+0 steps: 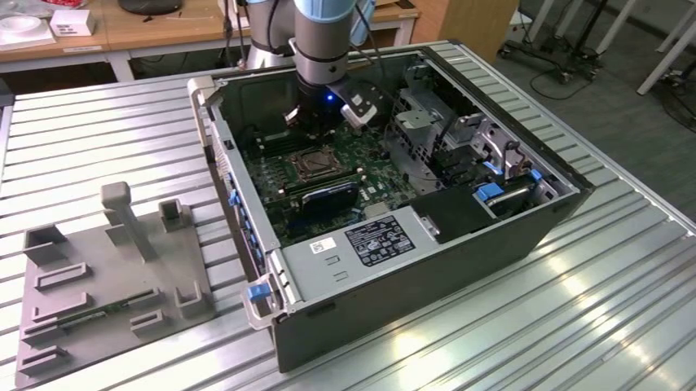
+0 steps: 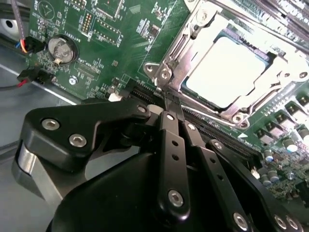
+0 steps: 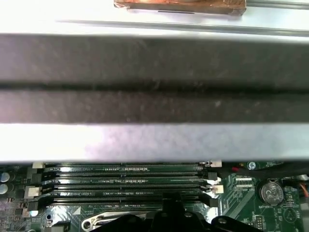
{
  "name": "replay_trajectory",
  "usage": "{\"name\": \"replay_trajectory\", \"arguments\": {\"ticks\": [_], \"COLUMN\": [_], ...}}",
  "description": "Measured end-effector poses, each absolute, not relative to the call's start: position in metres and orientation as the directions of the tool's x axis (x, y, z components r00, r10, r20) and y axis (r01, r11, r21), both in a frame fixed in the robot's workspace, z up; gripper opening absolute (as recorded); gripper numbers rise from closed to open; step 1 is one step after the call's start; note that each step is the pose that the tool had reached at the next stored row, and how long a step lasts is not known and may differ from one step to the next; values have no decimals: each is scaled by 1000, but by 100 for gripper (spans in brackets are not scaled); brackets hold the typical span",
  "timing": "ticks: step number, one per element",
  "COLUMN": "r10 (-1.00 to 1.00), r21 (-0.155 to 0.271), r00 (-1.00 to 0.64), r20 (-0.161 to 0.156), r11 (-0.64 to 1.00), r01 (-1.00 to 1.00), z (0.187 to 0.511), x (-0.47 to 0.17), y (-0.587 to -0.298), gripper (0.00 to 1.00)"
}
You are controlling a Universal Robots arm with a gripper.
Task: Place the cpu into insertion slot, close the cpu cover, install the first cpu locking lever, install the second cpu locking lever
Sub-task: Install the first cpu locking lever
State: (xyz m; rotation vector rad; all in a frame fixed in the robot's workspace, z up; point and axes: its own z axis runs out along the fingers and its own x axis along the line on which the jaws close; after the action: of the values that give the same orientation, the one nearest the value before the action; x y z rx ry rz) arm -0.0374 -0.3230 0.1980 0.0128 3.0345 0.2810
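Ribbed metal worktop [image 1: 609, 326] carries your open computer case [image 1: 490, 236]. You can see the cpu [image 2: 224, 70] already sitting in the insertion slot [image 1: 310, 165], with the cpu cover [image 2: 193, 43] down around it. Your hand [image 2: 169, 104] has its fingers pressed together, tips right by a thin locking lever [image 2: 157, 88] at the slot's corner. I think the levers are left to do.

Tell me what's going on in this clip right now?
A single robot arm reaches down into an open computer case on a slatted metal table. Its gripper is shut, with the fingertips beside a corner of the cpu cover. The cpu already sits in the insertion slot, with the cover frame down around it.
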Motion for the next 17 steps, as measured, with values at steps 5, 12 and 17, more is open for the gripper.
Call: {"name": "replay_trajectory", "arguments": {"ticks": [5,12,17], "r10": [17,17,17], "r21": [183,183,182], "r00": [-996,-996,-996], "r20": [-93,-93,-93], "r11": [983,983,983], "r01": [0,0,0], "z": [206,211,211], "x": [-37,-39,-39], "y": [-321,-316,-316], "gripper": [11,11,11]}}
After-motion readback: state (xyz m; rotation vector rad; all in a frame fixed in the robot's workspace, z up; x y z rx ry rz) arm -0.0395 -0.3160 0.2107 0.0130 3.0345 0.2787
